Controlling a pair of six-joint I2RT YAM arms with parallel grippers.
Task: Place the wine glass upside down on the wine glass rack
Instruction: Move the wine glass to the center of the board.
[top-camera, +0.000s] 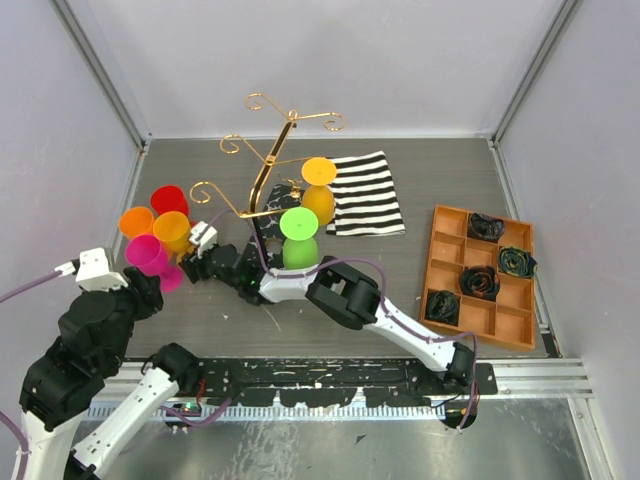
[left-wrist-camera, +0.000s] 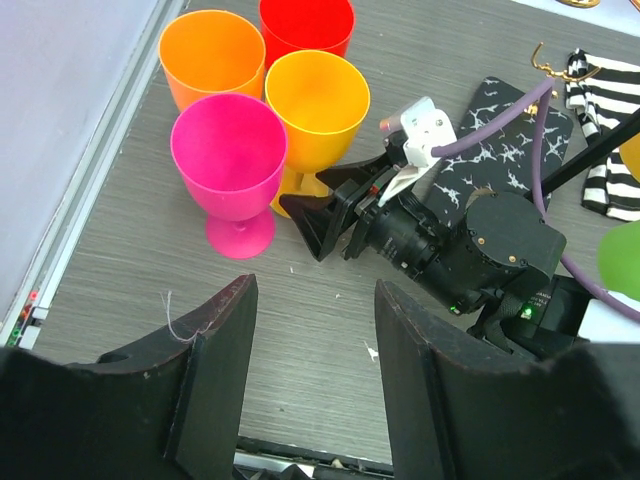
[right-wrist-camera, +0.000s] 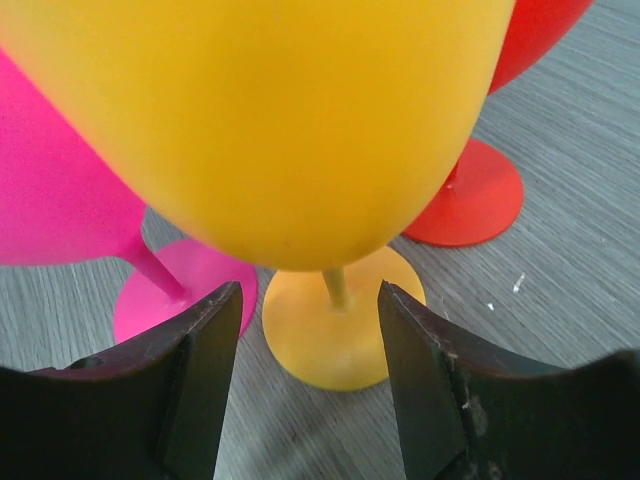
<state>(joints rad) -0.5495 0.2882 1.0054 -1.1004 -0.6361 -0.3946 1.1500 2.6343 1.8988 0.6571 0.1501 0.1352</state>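
Several upright plastic wine glasses stand at the left: red (top-camera: 168, 198), orange (top-camera: 136, 221), yellow-orange (top-camera: 172, 229) and pink (top-camera: 148, 254). My right gripper (right-wrist-camera: 310, 300) is open, low by the table, its jaws on either side of the yellow-orange glass's thin stem (right-wrist-camera: 335, 287) above its foot, not touching. It also shows in the left wrist view (left-wrist-camera: 322, 215). The gold wire rack (top-camera: 266, 168) on its black veined base (left-wrist-camera: 500, 130) carries an inverted green glass (top-camera: 298, 236) and an inverted yellow-orange one (top-camera: 319, 190). My left gripper (left-wrist-camera: 310, 300) is open and empty above bare table, short of the pink glass (left-wrist-camera: 228, 160).
A black-and-white striped cloth (top-camera: 366, 194) lies right of the rack. An orange compartment tray (top-camera: 447, 262) with dark rosette pieces sits at the right. The right arm (top-camera: 345, 295) stretches across the table's middle. The enclosure wall (top-camera: 60, 150) is close to the glasses.
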